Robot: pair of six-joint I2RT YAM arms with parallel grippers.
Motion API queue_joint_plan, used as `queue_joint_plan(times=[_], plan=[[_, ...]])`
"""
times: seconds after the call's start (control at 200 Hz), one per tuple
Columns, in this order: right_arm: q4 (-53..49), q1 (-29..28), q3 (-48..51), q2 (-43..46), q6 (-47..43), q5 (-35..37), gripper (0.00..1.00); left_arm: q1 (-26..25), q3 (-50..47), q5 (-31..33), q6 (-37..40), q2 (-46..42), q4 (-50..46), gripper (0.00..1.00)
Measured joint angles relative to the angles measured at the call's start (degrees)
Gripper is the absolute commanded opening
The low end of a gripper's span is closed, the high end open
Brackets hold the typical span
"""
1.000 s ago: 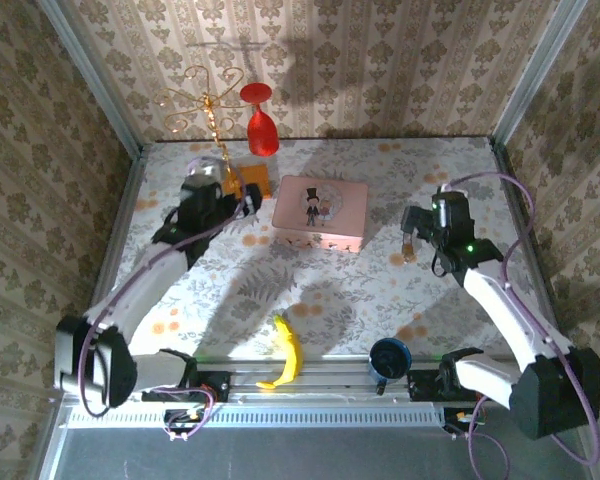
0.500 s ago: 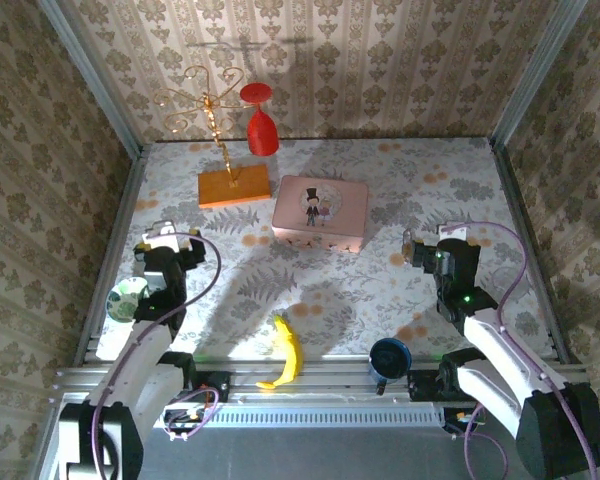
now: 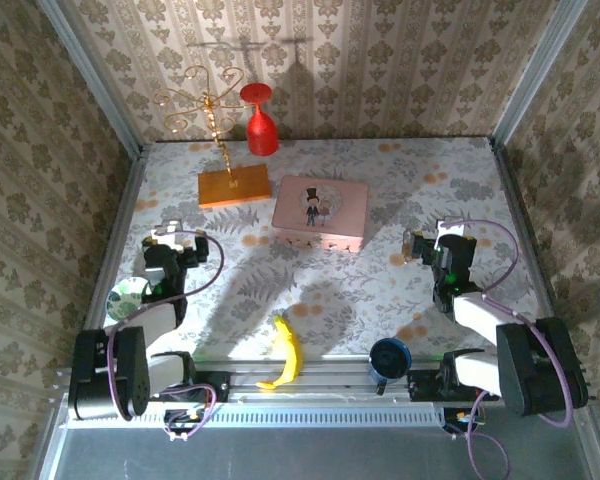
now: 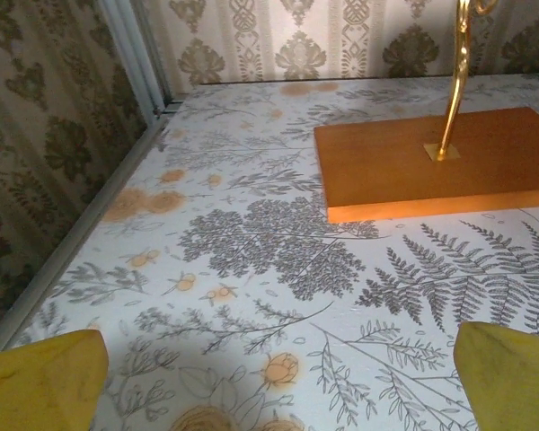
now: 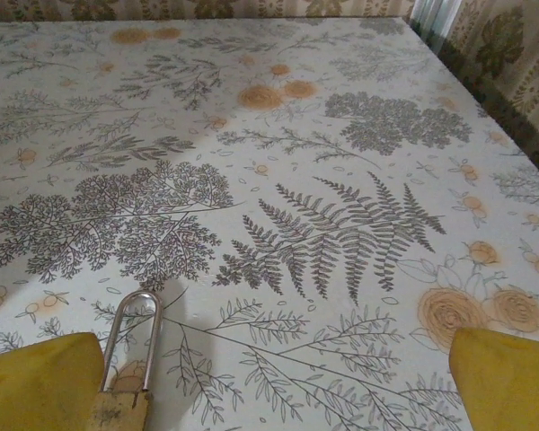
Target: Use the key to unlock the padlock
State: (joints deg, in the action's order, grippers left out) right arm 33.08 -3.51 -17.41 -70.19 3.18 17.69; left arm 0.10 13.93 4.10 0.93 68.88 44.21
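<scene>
Tiny pale-gold metal padlock (image 5: 117, 411) with silvery shackle lies on the floral-patterned tabletop (image 5: 341, 135) just beside one yellow finger (image 5: 36, 382) of the right claw (image 5: 274, 386), which stands spread wide; left claw (image 4: 274, 382) likewise spread wide, near the orange rectangular base (image 4: 377, 171).

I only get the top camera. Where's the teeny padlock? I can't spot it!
Observer: The right wrist camera shows the padlock low down, right next to one yellow finger of the right gripper.
Operator: Is it being squeezed?
Observer: No. That gripper's fingers stand wide apart, with bare flowery table between them.
Operator: What's the left wrist camera looking at?
Observer: The left gripper, open too, faces the orange base with its gold stem.
</scene>
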Motion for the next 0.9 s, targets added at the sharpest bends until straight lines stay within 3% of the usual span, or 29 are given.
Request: queue_joint_plan(times=[0.48, 0.745, 0.9], plan=[[19.06, 1.55, -1.16, -16.41, 0.04, -6.03, 1.00, 1.14, 3.80, -9.60, 1.03, 17.25, 8.85, 1.00], [18.88, 2.54, -2.51, -16.83, 0.22, -7.96, 1.00, 1.14, 7.23, -11.21, 1.92, 20.52, 8.39, 1.00], [17.49, 3.78, -4.70, -16.83, -0.26, -14.27, 1.00, 1.11, 7.23, -11.13, 1.92, 20.52, 8.37, 1.00]])
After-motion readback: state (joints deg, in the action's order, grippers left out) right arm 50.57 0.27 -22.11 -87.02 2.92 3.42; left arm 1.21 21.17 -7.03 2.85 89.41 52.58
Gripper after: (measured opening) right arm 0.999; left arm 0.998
